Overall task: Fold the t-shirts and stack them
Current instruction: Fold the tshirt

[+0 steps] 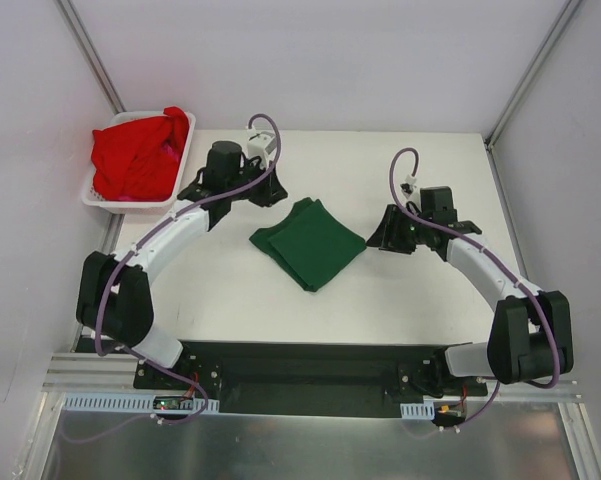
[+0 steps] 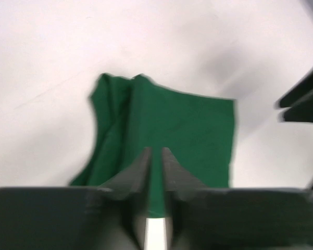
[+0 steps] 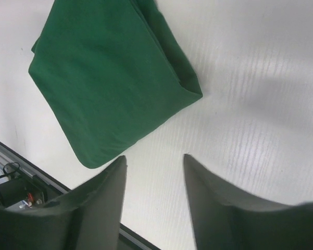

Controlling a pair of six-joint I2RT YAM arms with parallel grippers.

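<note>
From the top, you are looking at the green t-shirt (image 1: 308,243) lying folded in the middle of the table (image 1: 420,160). It is sitting turned like a diamond, with one corner pointing to 6 o'clock. The red t-shirts (image 1: 138,152) are lying in a heap in the white basket (image 1: 92,193), which is sitting at the 10 o'clock corner of the table. They are well apart from the green one. Your left claw (image 1: 268,193) is sitting near the green t-shirt at its 10 o'clock side, not touching it. Your right claw (image 1: 378,242) is sitting just beside the shirt at its 3 o'clock side, and it is not touching it either.

In the left wrist view, everything is looking blurry. The left claw (image 2: 155,154) is almost closed, with only a thin slit showing between its fingers (image 2: 138,169), and it is holding nothing. The green t-shirt (image 2: 187,130) is lying on the table past the tips, at 12 o'clock.

In the right wrist view, the right claw (image 3: 154,167) is about half open, with bare table showing between its fingers (image 3: 101,200). It is holding nothing. The green t-shirt (image 3: 107,78) is lying at 11 o'clock from the claw, with its folded edges showing along the 2 o'clock side.
</note>
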